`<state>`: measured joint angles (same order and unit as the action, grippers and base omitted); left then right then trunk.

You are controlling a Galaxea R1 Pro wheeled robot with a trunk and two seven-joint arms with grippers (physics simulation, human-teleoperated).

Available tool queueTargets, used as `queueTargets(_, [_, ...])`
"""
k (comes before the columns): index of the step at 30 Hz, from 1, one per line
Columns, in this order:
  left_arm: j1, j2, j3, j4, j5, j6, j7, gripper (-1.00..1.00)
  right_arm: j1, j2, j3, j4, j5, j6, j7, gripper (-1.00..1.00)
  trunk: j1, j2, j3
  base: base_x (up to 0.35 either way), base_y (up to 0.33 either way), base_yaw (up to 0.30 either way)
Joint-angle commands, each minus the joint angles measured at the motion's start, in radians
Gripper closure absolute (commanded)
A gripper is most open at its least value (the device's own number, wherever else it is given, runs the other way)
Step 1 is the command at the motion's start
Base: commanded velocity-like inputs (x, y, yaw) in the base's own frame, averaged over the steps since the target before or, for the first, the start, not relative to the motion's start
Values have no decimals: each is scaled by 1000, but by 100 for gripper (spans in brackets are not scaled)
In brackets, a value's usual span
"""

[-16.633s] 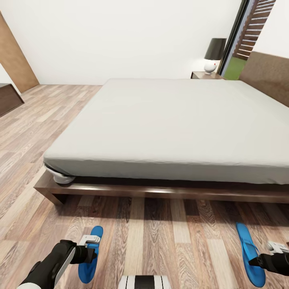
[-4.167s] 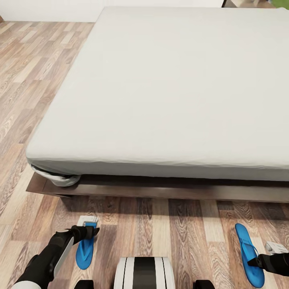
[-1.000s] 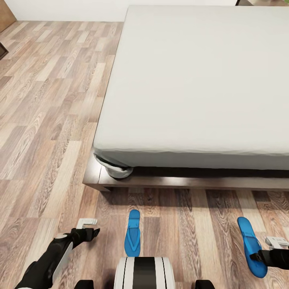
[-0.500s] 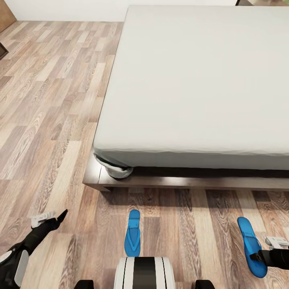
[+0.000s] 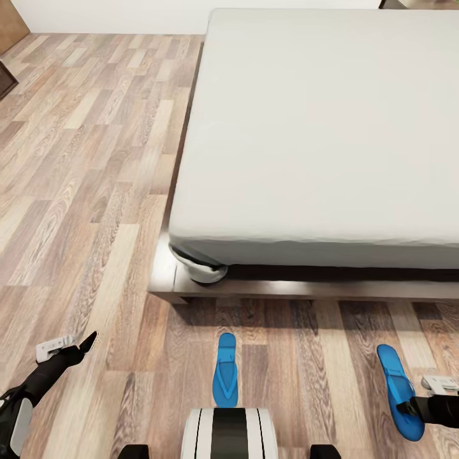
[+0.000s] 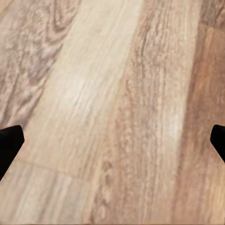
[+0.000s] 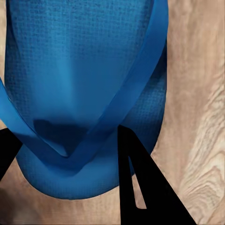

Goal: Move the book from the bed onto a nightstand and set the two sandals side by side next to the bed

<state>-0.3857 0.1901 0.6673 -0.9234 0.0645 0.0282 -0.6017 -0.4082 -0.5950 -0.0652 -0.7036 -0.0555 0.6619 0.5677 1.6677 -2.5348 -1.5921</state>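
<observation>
One blue sandal [image 5: 224, 379] lies flat on the wood floor just in front of the bed's dark frame [image 5: 268, 290], heel toward the bed. The second sandal [image 5: 398, 390] [image 7: 84, 70] is far to its right, with my right gripper [image 5: 422, 399] [image 7: 70, 159] shut on its toe end, fingers at the strap. I cannot tell whether it touches the floor. My left gripper [image 5: 71, 345] [image 6: 112, 145] is open over bare planks at the left, with nothing between its fingers. The pale mattress [image 5: 319, 127] is bare. The book is out of view, and only an edge of one nightstand shows.
A bunched sheet corner [image 5: 201, 271] hangs at the bed's near left corner. My base [image 5: 229, 433] sits just behind the lying sandal. A brown door [image 5: 9, 19] and dark furniture [image 5: 5, 80] stand at the far left. Wide floor [image 5: 83, 191] lies left of the bed.
My left gripper has let go of its sandal, which now lies on the floor, and the arm has swung out to the left. The camera has shifted slightly left. The right arm holds still.
</observation>
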Motion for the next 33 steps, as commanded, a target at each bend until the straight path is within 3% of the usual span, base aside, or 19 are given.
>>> queueTargets(1, [-1,0,2,1,6,3,-6,-100,0,0,-2,-1,-6,9,0,100,0,0,-1,0,291,0])
queueTargets(33, [-1,-6,-3,3,5,2,-6,-100,0,0,-2,-2,-6,8,1,100,0,0,-1,3,293,0])
